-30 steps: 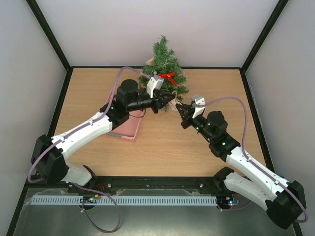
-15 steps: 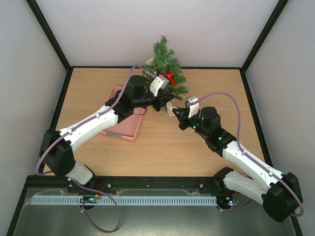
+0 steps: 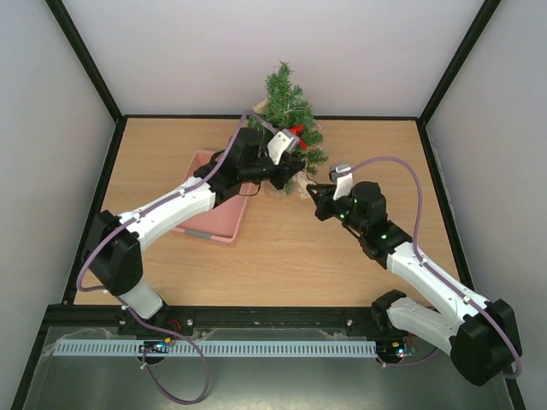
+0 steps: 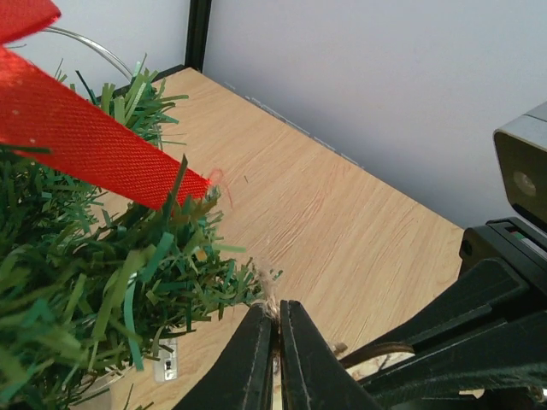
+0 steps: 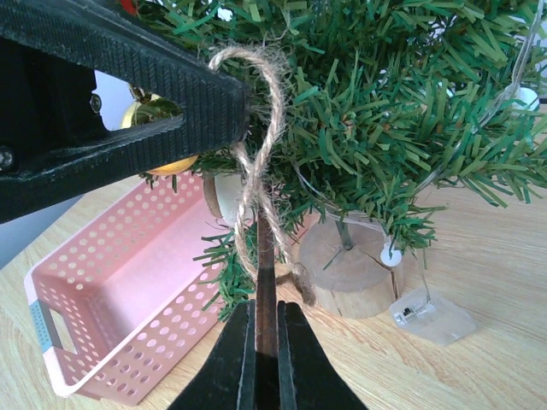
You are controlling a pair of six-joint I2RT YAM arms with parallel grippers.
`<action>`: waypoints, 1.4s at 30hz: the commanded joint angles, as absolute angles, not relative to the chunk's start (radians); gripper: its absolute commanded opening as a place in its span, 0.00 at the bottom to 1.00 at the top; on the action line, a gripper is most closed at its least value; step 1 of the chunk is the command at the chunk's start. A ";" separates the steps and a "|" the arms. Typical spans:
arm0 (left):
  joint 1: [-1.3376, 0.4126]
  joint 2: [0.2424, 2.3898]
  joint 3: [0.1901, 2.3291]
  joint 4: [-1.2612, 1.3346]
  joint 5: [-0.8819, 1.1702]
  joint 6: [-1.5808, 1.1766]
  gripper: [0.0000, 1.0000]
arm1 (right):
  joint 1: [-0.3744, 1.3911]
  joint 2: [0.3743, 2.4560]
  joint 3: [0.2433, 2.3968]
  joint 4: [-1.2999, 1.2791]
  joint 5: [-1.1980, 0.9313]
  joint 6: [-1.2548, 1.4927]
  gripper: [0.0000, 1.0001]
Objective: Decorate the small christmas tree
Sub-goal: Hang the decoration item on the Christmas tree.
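Note:
The small christmas tree [image 3: 289,115] stands at the back middle of the table on a pale round wooden base [image 5: 349,266], with a red ribbon bow [image 4: 81,135] on it. My left gripper [image 3: 298,173] is at the tree's lower front branches, shut on the jute twine loop [image 5: 259,128] of a hanging ornament. In the left wrist view, the left gripper [image 4: 278,329] pinches the twine right beside the needles. My right gripper [image 5: 266,318] is shut on the ornament's thin brown wooden piece [image 5: 266,265], seen edge-on below the loop. In the top view the right gripper [image 3: 313,190] sits just below and right of the left one.
A pink perforated basket [image 3: 214,201] lies left of the tree, partly under the left arm. A clear switch box [image 5: 432,316] on a thin light wire lies by the tree base. A gold bauble [image 5: 158,109] shows behind the left finger. Walls close in at the back and sides.
Both arms are still at the tree. The left gripper is still at the lower branches with the twine, and the right gripper is still close by. More of the basket shows.

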State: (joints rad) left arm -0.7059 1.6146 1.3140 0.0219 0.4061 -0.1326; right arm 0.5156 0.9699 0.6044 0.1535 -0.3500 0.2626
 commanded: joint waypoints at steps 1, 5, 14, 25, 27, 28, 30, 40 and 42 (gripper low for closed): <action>-0.701 1.642 1.360 0.018 0.390 -0.115 0.06 | 0.505 0.982 0.605 0.167 -0.365 0.288 0.02; -0.701 1.650 1.369 0.013 0.368 -0.115 0.06 | 0.500 0.985 0.602 0.171 -0.369 0.294 0.02; -0.701 1.648 1.371 0.008 0.341 -0.112 0.11 | 0.491 0.985 0.593 0.185 -0.367 0.310 0.02; -0.702 1.650 1.366 0.012 0.346 -0.090 0.02 | 0.486 0.994 0.587 0.215 -0.374 0.329 0.02; -0.704 1.646 1.363 0.020 0.343 -0.085 0.02 | 0.485 0.988 0.586 0.219 -0.371 0.331 0.02; -0.704 1.645 1.361 0.027 0.341 -0.084 0.02 | 0.485 0.984 0.584 0.220 -0.368 0.332 0.02; -0.705 1.643 1.355 0.043 0.342 -0.086 0.02 | 0.485 0.981 0.582 0.222 -0.360 0.334 0.02; -0.710 1.649 1.343 0.081 0.313 -0.107 0.02 | 0.485 0.974 0.573 0.231 -0.336 0.339 0.02; -0.710 1.648 1.336 0.089 0.310 -0.109 0.02 | 0.485 0.965 0.566 0.232 -0.326 0.340 0.02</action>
State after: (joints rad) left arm -0.7082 1.6382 1.3304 0.0441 0.3286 -0.1017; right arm 0.4900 0.9882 0.5831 0.1940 -0.3550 0.3305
